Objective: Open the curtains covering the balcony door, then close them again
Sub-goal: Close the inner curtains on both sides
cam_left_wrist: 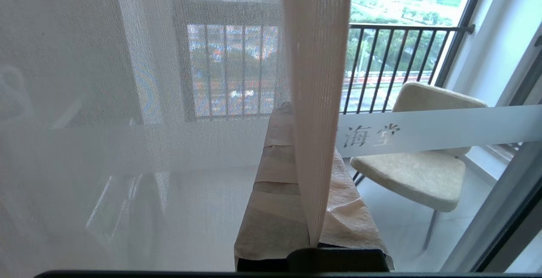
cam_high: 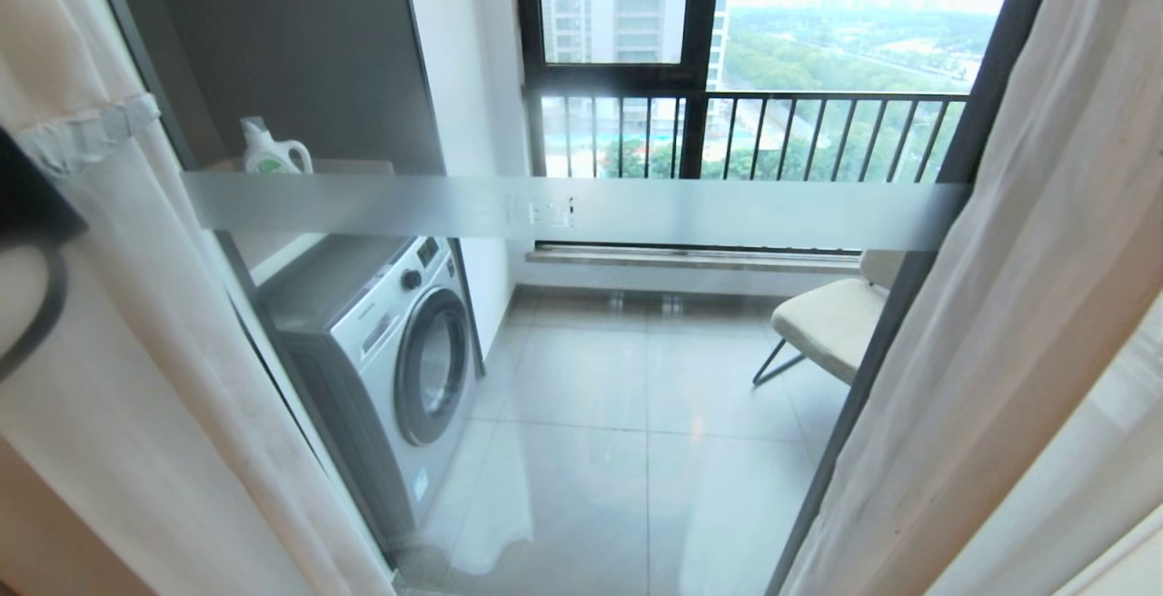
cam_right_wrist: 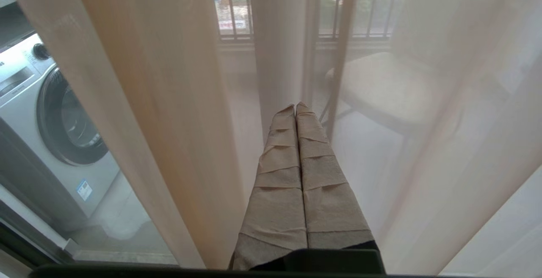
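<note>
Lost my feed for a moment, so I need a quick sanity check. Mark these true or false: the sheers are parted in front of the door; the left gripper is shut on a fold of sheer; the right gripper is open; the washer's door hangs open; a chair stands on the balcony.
1. The sheer curtains are parted in front of the balcony door. True.
2. The left gripper is shut on a fold of sheer. True.
3. The right gripper is open. False: its fingers are pressed together, holding nothing.
4. The washing machine has its door open. False: it is closed.
5. A chair stands on the balcony. True.
</note>
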### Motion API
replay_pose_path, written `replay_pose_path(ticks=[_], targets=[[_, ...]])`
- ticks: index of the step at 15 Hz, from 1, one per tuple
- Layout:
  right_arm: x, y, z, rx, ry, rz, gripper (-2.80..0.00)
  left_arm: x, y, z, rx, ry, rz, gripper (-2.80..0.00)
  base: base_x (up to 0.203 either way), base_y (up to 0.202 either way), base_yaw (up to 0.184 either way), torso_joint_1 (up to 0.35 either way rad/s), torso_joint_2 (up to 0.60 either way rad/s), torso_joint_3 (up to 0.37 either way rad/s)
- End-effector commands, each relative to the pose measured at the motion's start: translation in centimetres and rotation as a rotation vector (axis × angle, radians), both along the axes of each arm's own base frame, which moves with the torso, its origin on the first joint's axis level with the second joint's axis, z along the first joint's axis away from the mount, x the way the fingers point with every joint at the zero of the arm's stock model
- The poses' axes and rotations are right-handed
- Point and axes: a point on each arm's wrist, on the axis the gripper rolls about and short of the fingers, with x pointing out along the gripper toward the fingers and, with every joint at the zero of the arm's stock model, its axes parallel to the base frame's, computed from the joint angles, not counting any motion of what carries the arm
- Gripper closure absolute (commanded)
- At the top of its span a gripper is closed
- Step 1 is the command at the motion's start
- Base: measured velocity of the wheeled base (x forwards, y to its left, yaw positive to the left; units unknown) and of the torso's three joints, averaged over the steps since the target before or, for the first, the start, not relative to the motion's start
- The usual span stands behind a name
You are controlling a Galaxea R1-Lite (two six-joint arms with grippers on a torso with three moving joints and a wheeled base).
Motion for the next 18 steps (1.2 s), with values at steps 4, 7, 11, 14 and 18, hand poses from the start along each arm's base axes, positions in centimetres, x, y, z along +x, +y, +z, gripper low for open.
replay_pose_path(ticks=[4,7,11,14,18], targets=[[0.0,0.0,0.0,0.001,-0.001,-0.001,0.0,-1.0,0.0,0.0,-0.002,-0.018,-0.004,0.0,0.0,-0.187,0.005,-0.001,0.0,0.002],[0.0,0.0,0.0,0.001,-0.001,-0.001,0.0,-1.5,0.1,-0.3,-0.002,-0.018,-0.004,0.0,0.0,-0.188,0.005,0.002,0.0,-0.001],[0.0,0.0,0.0,0.001,0.0,-0.001,0.0,-2.3,-0.1,-0.9,-0.003,-0.015,-0.022,0.0,0.0,-0.19,0.002,0.001,0.0,0.0],[0.0,0.0,0.0,0.001,-0.001,-0.001,0.0,-2.5,-0.1,-0.9,-0.003,-0.017,-0.021,0.0,0.0,-0.192,0.003,0.001,0.0,0.002],[0.0,0.0,0.0,0.001,-0.001,-0.001,0.0,-2.5,-0.1,-0.9,-0.005,-0.015,-0.02,0.0,0.0,-0.185,0.002,0.006,0.0,0.002]])
